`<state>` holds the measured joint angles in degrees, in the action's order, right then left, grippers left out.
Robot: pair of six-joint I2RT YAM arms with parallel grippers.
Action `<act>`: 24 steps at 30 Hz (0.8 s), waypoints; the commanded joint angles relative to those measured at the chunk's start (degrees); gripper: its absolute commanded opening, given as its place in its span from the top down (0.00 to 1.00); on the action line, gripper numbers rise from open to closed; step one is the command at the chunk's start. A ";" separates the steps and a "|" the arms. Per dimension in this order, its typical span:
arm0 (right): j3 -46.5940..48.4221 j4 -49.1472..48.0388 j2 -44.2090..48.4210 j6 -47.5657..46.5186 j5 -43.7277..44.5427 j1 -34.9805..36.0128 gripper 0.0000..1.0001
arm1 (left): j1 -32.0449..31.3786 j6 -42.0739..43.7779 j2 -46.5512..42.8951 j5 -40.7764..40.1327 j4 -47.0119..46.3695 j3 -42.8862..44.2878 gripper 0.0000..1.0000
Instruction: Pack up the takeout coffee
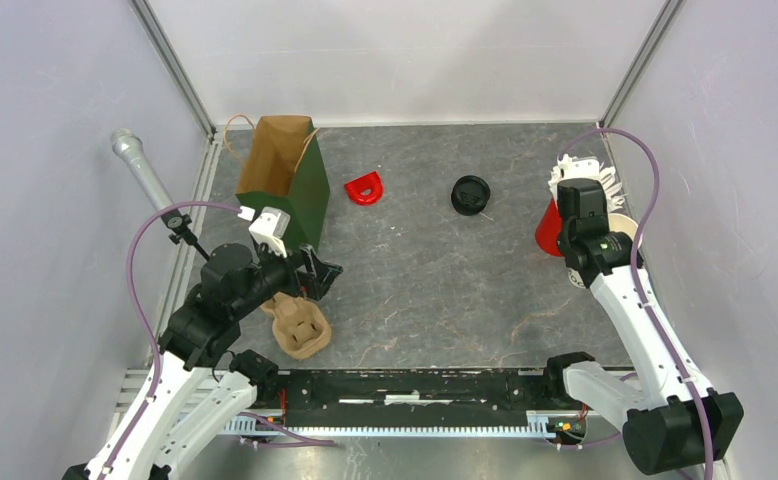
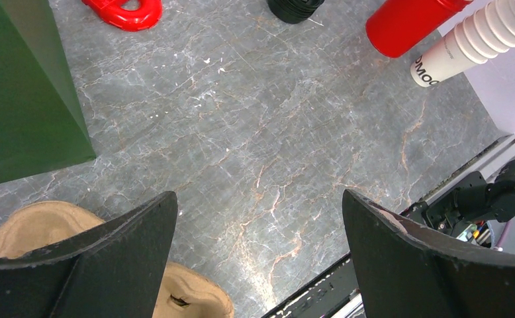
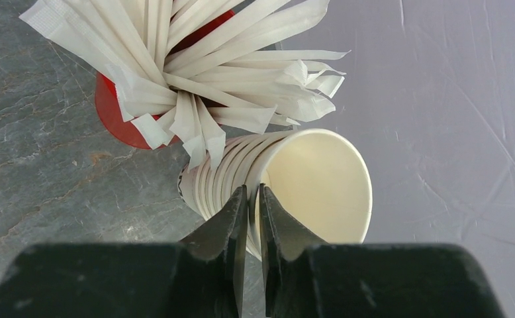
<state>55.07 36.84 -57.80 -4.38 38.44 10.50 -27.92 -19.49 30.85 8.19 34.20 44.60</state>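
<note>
No takeout coffee with a lid shows in any view. A stack of lidless cream cups (image 3: 321, 185) stands upright by the right wall, next to the red cup (image 3: 112, 112) of white sticks (image 3: 195, 53). My right gripper (image 3: 253, 189) is shut on the rim of the top cup, one finger inside it and one outside. A pile of black lids (image 1: 470, 193) sits mid-table at the back. My left gripper (image 2: 258, 195) hangs open over bare table, just right of the tan pulp cup carrier (image 1: 298, 325), with nothing between its fingers.
A green paper bag (image 1: 285, 180) stands open at the back left, close to my left arm. A red plastic piece (image 1: 365, 187) lies to its right. Walls close in the table on three sides. The cup stack (image 2: 467, 40) stands near the right wall.
</note>
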 commanded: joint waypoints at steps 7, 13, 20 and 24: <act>-0.07 -1.62 1.64 -0.34 1.69 -0.30 0.92 | 0.24 -0.81 0.18 1.57 -1.15 -0.24 0.00; 1.77 -0.40 1.84 -1.15 2.83 -0.24 0.95 | 0.24 -0.82 0.19 1.57 -1.15 -0.28 0.00; 4.46 1.83 0.56 -2.10 3.78 -0.22 0.95 | 0.21 -0.80 0.31 1.56 -1.15 -0.29 0.00; 7.31 4.16 -0.76 -2.22 5.66 -0.22 0.96 | 0.24 -0.90 0.36 1.65 -1.15 -0.21 0.00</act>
<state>57.54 39.55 -57.71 -5.69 40.71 10.44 -27.92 -19.49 30.89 8.21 34.20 44.60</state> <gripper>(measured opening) 0.052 0.996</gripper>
